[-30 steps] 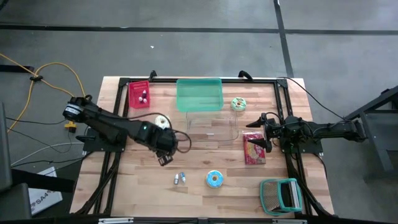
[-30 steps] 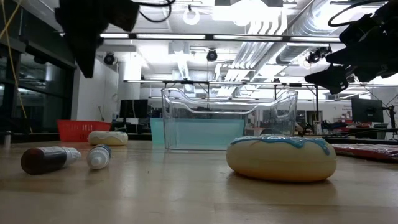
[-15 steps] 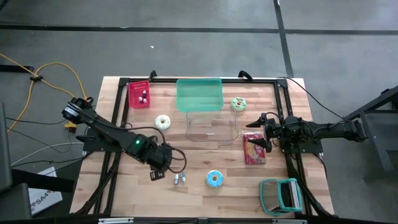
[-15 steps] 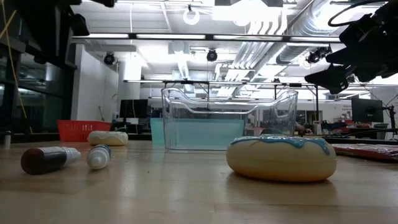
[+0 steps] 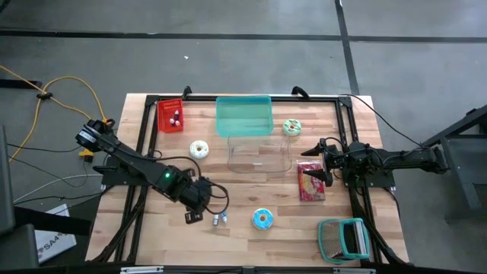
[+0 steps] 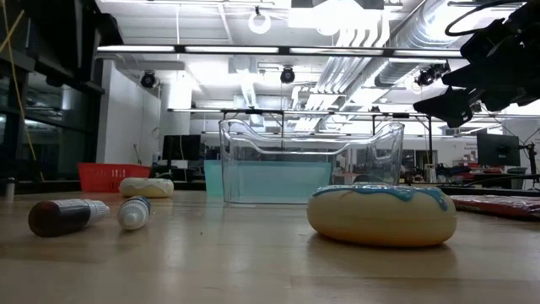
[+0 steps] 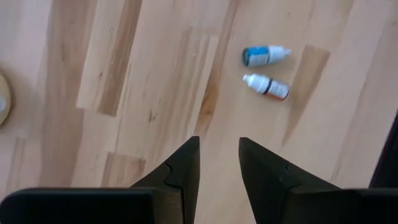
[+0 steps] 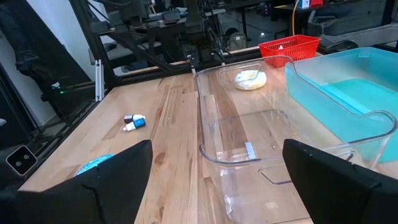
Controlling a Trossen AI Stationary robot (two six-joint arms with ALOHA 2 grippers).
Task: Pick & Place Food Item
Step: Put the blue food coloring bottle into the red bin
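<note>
My left gripper (image 5: 192, 216) hangs over bare wood near the table's front, fingers pointing down, narrowly open (image 7: 217, 142) with nothing between them. Just to its right lie two small bottles (image 5: 220, 219), on their sides (image 7: 266, 70). A blue-frosted donut (image 5: 262, 219) lies flat to their right, large in the low view (image 6: 381, 213). A white donut (image 5: 199, 149) and a green one (image 5: 291, 127) lie farther back. My right gripper (image 5: 316, 164) waits wide open (image 8: 217, 144) at the right edge.
A clear tub (image 5: 259, 156) stands mid-table with a teal bin (image 5: 243, 116) behind it. A red basket (image 5: 170, 116) is at the far left, a red snack pack (image 5: 310, 183) under the right gripper, a teal rack (image 5: 342, 237) at the near right corner.
My left gripper has swung from beside the white donut toward the table's near edge and a little left, rolling slightly, and now hangs left of the two bottles. In the low view it has moved up and left, still showing at the picture's top left. Its finger gap looks the same.
</note>
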